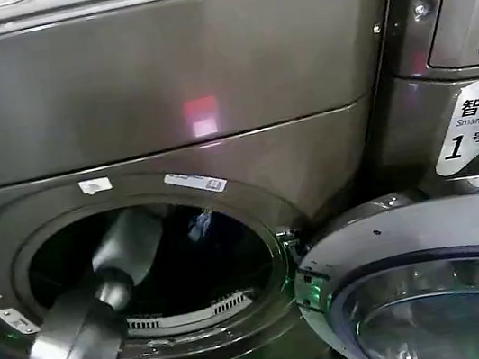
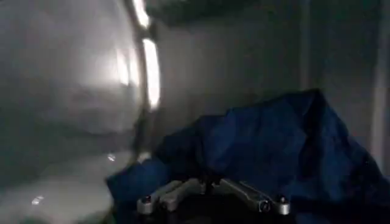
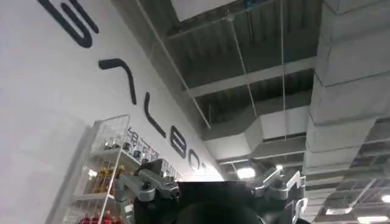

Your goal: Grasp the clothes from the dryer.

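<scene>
The dryer [image 1: 165, 109] fills the head view, its round door [image 1: 439, 285] swung open at lower right. The left arm [image 1: 104, 301] reaches into the drum from lower left. Inside, the left gripper [image 2: 210, 198] is closed, touching the blue clothes [image 2: 274, 146]. The right gripper [image 3: 213, 189] points ceilingward, open, empty.

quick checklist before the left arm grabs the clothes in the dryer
1. Dryer door swung open, clear of the opening: ok.
2. Left arm reaching through the opening into the drum: ok.
3. Blue clothes in front of the left tool: ok.
4. Left tool fingers spread open: no, closed.
5. Fabric between the fingers: cannot tell.
6. Right tool parked away from the dryer, pointing at the ceiling: ok.
</scene>
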`<state>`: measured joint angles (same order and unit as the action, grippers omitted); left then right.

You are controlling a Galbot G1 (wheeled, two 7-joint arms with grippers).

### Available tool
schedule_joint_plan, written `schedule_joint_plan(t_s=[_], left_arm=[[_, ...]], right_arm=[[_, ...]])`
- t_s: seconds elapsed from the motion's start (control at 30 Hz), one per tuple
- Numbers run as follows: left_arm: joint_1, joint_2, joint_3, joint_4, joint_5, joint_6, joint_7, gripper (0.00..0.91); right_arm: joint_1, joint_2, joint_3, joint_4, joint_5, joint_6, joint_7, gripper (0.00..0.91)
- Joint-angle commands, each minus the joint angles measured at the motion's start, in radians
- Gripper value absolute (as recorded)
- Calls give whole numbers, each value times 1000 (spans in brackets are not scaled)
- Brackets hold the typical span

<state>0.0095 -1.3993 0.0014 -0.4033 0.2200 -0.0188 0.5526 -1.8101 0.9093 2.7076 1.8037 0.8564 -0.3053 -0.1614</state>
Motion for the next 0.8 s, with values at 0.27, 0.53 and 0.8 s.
schedule_joint_plan(t_s=[0.27, 0.53, 0.8], left_arm=[[371, -70, -368, -531, -175, -155, -642, 0], [538, -130, -427, -694, -69, -197, -800, 0], [544, -159, -439, -699, -24, -170, -805, 0]], right_arm=[[2, 6, -10, 19, -54, 44, 1, 907], [3, 10, -13, 25, -49, 51, 3, 907], [-2, 8, -10, 25, -37, 52, 8, 907]])
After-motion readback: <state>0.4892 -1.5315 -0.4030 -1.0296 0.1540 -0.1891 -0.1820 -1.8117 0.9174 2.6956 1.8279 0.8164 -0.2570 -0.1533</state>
